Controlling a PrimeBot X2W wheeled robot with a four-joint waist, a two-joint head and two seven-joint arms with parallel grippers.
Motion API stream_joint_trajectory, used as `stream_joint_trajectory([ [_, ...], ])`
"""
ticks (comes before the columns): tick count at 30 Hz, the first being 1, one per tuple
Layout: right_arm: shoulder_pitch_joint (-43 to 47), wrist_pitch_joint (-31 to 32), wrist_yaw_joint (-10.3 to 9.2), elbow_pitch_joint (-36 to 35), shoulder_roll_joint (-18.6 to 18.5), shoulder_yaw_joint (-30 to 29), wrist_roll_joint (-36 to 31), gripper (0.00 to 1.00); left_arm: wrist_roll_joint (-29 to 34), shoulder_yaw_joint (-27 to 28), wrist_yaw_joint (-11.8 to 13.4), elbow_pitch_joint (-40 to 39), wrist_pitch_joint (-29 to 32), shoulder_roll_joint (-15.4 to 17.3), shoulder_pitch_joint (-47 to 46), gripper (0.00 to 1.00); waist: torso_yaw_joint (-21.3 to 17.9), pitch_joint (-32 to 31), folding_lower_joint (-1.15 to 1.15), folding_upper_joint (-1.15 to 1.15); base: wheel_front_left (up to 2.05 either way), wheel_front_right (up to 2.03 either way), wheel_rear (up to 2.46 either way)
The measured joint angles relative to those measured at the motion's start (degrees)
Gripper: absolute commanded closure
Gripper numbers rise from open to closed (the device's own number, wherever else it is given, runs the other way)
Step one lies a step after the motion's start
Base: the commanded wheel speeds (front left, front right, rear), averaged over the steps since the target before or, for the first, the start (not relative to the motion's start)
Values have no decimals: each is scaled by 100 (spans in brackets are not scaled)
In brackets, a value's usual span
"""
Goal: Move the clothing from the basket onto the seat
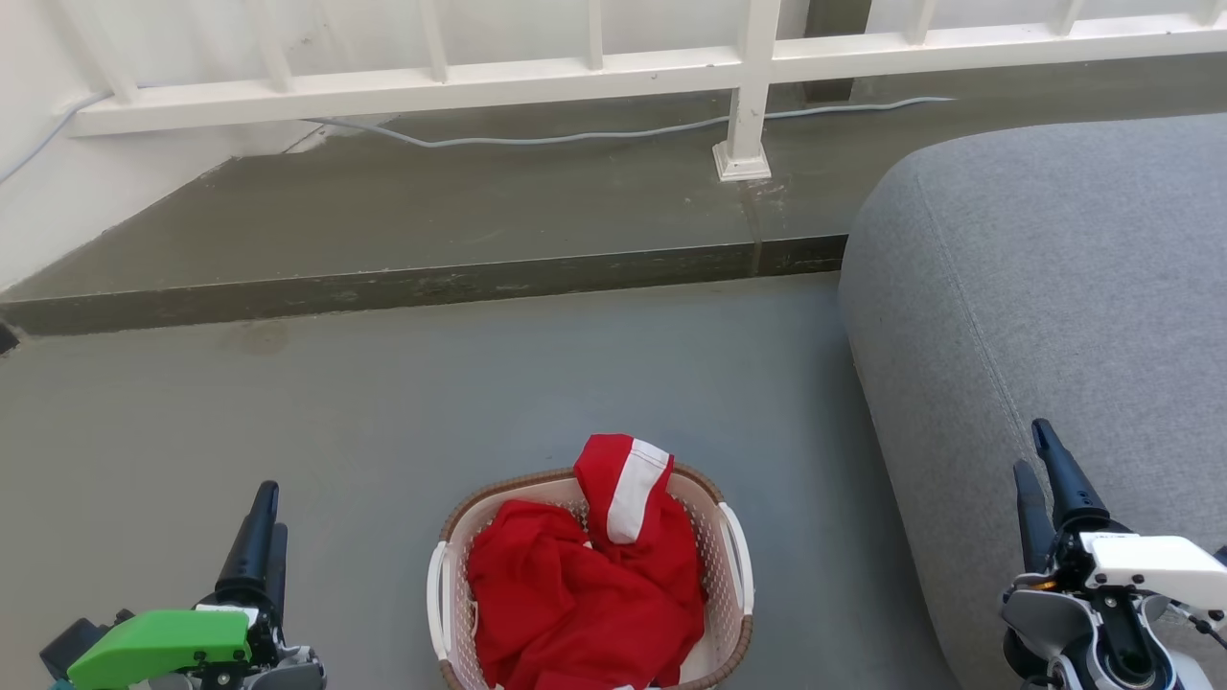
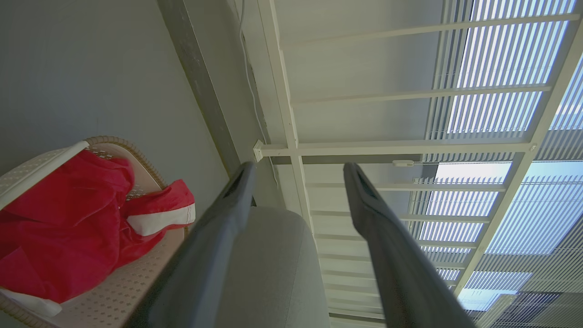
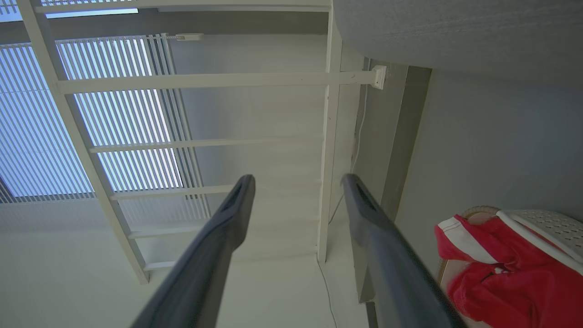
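Grey concrete floor (image 1: 383,402), bounded at the back by a darker raised step (image 1: 431,283). A white railing (image 1: 575,81) stands on the step and a pale cable (image 1: 575,137) trails along its base. Basket (image 1: 736,546) sits on the floor, low and central in the head view, between the two arms. Clothing (image 1: 575,594) lies bunched inside the basket and covers most of its interior. One red fold with a white band (image 1: 635,489) rises at the far rim and hangs over it. Seat (image 1: 1054,287) lies to the robot's right of the basket, near it but apart, with a strip of floor showing between them. Left gripper (image 1: 272,508) is at the lower left over bare floor, clear of the basket. In its wrist view its fingers (image 2: 214,241) stand spread wide, and the seat's rounded end and the railing show through the gap. Right gripper (image 1: 1030,447) is at the lower right, in front of the seat's near part; contact with the upholstery cannot be judged. Its fingers (image 3: 218,237) are likewise spread wide and grip nothing, with railing and wall showing between them. The basket and the clothing sit off to the side in both wrist views.
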Motion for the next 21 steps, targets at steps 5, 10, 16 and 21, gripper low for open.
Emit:
stream_joint_trajectory([
  [5, -3, -93, -1, -76, -1, 77, -364, 0, 349, -18, 0, -94, -81, 1, 1, 0, 0, 3, 0, 0, 0, 0, 0],
  [10, -12, -188, -45, -199, -18, 100, -844, 0, 746, -45, 5, -225, -187, 20, 4, 0, -2, 8, 0, 0, 0, 0, 0],
  [16, -60, -301, -99, -339, -51, 214, -1496, 0, 1372, -69, 85, -423, -304, 59, 9, 0, -3, 16, 0, 0, 0, 0, 0],
  [21, -73, -413, -169, -443, -66, 380, -2139, 0, 2106, -199, 147, -611, -417, 157, 11, 0, -2, 25, 0, 0, 0, 0, 0],
])
